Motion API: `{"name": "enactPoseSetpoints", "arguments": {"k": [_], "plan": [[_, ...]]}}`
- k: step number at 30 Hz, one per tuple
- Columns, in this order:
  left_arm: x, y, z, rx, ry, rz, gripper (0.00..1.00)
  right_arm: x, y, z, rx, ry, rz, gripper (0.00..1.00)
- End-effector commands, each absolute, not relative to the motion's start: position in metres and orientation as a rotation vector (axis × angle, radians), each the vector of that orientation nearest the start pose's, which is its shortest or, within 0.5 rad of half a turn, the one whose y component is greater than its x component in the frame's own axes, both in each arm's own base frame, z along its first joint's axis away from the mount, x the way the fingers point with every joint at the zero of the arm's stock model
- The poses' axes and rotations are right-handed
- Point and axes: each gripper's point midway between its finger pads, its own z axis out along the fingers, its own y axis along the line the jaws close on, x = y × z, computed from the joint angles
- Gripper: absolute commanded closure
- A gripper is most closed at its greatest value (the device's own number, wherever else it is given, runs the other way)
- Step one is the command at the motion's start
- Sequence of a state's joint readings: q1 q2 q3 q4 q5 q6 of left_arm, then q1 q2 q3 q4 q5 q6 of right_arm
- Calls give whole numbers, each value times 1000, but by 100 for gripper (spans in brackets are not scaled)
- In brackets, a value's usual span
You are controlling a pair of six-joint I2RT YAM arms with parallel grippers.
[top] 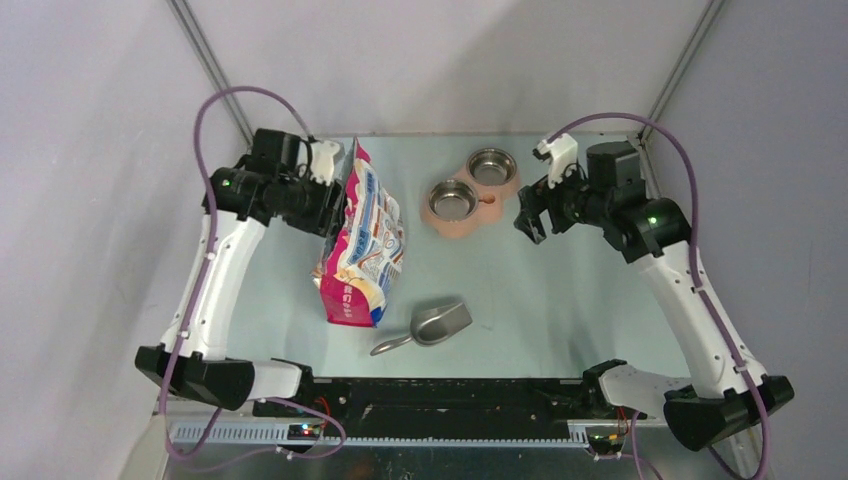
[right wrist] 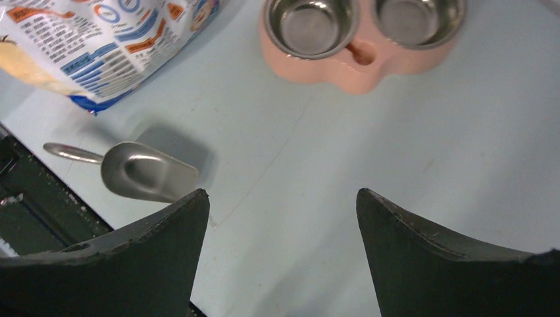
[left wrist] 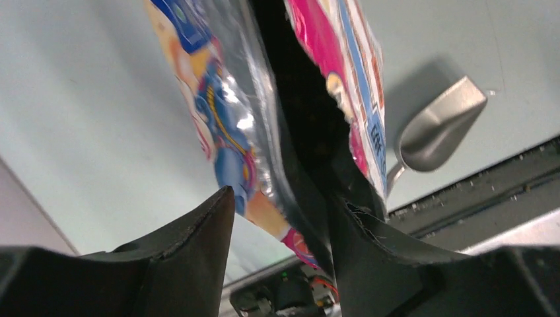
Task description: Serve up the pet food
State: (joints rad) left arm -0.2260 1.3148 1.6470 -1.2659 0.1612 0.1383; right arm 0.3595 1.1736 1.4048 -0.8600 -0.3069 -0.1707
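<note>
Pink, white and blue, the printed foil-lined bag (top: 360, 245) is resting on its pink bottom end on the pale grey-green table (top: 570, 300), left of centre, with its top up by the left gripper (left wrist: 285, 198). That gripper is reaching in at the bag's top edge from the left. In the left wrist view its two black fingers (left wrist: 191, 257) are standing apart. One shiny wall of the bag is running down between them and lying against the right-hand finger. Whether they are actually clamping it I cannot tell. Between the bag's two walls a dark gap is showing, too dim to reveal what is inside. The pet food is therefore not showing plainly in any view, and I cannot tell where it is lying.

Near the bag's bottom corner, toward the arm bases, the grey metal scoop (top: 440, 322) is lying on the table. Its thin handle is pointing to the near left and its open mouth is facing right. It is lying apart from the bag and from both grippers.

Farther back, right of the bag, the peach plastic double feeder (top: 456, 228) is sitting with two round steel bowls (top: 453, 199) set in it along a diagonal. The right gripper (right wrist: 282, 192) is hovering just right of the feeder, above the table, its black jaws spread wide and gripping nothing.
</note>
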Motion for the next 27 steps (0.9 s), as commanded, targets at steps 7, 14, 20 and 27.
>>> {"name": "enactPoseSetpoints", "arguments": {"k": [7, 14, 20, 27], "plan": [[235, -93, 259, 551, 2548, -365, 45, 288, 144, 306, -638, 2065, 470, 16], [176, -70, 260, 600, 2520, -294, 38, 291, 147, 300, -642, 2080, 484, 16], [163, -55, 260, 723, 2506, -197, 32, 298, 152, 296, -639, 2086, 505, 16], [182, -60, 250, 704, 2513, -203, 35, 300, 156, 298, -649, 2074, 510, 16]]}}
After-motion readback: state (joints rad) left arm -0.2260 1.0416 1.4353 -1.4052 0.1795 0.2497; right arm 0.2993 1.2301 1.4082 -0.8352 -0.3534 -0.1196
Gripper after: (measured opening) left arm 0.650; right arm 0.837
